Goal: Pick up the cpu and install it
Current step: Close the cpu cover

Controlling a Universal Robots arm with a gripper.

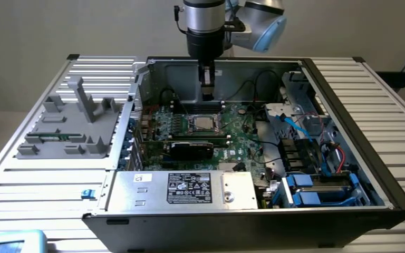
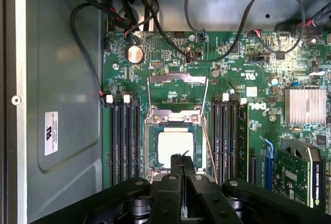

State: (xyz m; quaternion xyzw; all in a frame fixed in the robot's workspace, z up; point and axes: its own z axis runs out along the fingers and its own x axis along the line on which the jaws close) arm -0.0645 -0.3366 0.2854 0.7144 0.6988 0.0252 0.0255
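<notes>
Seen from high on the near side, the exterior camera looks down at a slant toward the far wall. It stands well back, taking in the whole open computer case (image 1: 343, 105), the slatted table (image 1: 40, 179) under it and the arm (image 1: 206, 26) at the far side, with the silver power supply (image 1: 181, 190) nearest the lens. The wrist camera sits just above the gripper (image 2: 182, 164) and faces straight down onto the motherboard (image 2: 170, 53) from far closer. Both views share the cpu (image 2: 175, 147) in its socket (image 2: 176, 118), the memory slots (image 2: 124, 136) flanking it and the graphics card (image 1: 192, 149).
</notes>
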